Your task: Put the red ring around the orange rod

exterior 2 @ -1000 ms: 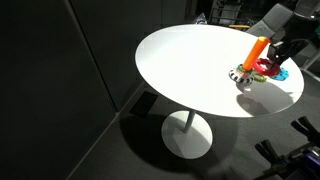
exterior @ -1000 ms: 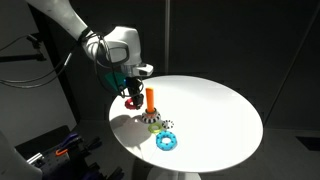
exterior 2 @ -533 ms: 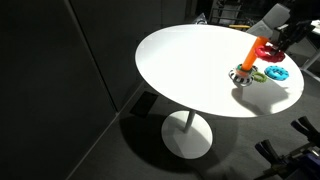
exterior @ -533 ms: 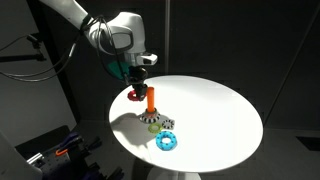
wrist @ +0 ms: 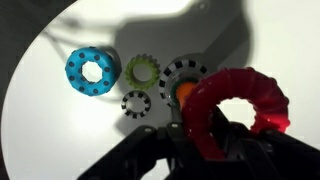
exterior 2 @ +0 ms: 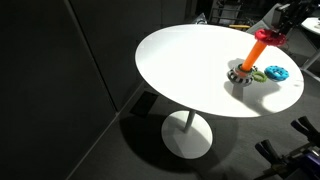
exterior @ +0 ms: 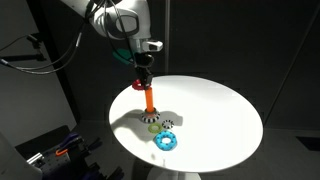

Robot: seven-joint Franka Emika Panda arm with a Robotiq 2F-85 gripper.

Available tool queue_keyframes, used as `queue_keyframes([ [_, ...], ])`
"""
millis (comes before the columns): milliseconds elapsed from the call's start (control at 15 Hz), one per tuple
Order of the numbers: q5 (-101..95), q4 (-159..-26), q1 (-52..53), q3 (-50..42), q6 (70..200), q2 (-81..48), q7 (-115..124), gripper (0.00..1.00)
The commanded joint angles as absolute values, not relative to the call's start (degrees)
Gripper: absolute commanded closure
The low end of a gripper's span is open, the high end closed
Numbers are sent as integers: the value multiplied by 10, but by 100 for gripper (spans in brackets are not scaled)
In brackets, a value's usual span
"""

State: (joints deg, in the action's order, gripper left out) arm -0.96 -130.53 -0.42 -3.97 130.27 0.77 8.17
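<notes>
Red ring (exterior: 140, 86) hangs pinched by its rim in the gripper (exterior: 141, 72), jaws closed on it, level with the top of the orange rod (exterior: 150, 101). In the wrist view its hole sits beside the rod's tip, not over it. The step in hand looks like lining up above the peg. The next move calls for a small sideways shift until the hole frames the tip, then a straight descent and release, or the rim may catch.
</notes>
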Motion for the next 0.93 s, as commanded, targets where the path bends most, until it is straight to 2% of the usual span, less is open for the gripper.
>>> queue_keyframes([
  [0, -11, -1263, -12, -34, 1267, 4, 67, 90],
  [867, -17, -1189, -18, -39, 1227, -64, 64, 90],
])
